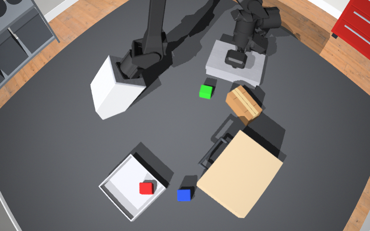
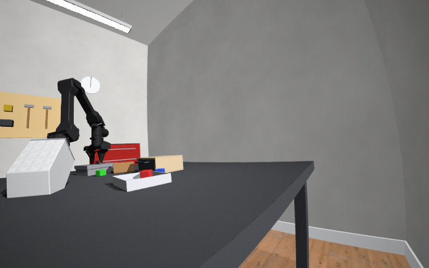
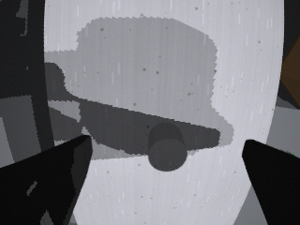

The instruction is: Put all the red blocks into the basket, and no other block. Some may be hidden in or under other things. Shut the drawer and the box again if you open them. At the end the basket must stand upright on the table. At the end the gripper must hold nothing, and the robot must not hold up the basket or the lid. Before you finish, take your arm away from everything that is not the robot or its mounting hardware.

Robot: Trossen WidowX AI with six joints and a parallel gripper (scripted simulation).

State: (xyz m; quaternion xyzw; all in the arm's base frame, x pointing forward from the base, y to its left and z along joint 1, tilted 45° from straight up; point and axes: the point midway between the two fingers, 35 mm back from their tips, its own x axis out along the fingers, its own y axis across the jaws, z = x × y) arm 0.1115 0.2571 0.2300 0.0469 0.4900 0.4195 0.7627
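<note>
My gripper [image 1: 236, 60] [image 2: 97, 154] [image 3: 171, 147] is open and empty. It hangs just above the flat grey box. The box's lid [image 3: 163, 25] lies flat on it, and the fingers stand wide on either side of the lid's round knob [image 3: 167, 156] without touching it. A red block [image 1: 146, 188] [image 2: 146, 173] lies in the white basket [image 1: 122, 170] [image 2: 142, 183], which stands upright at the front left. A green block [image 1: 205, 91] [image 2: 100, 172] lies in front of the grey box. A blue block [image 1: 183, 195] [image 2: 160, 170] lies between the basket and the drawer unit.
A beige drawer unit [image 1: 240, 174] [image 2: 169, 161] with a dark handle [image 1: 212, 152] stands at the front right. A brown cardboard box [image 1: 243, 104] [image 2: 123, 167] lies between it and the grey box. The arm's white base housing [image 1: 114, 87] [image 2: 37, 167] stands at the left.
</note>
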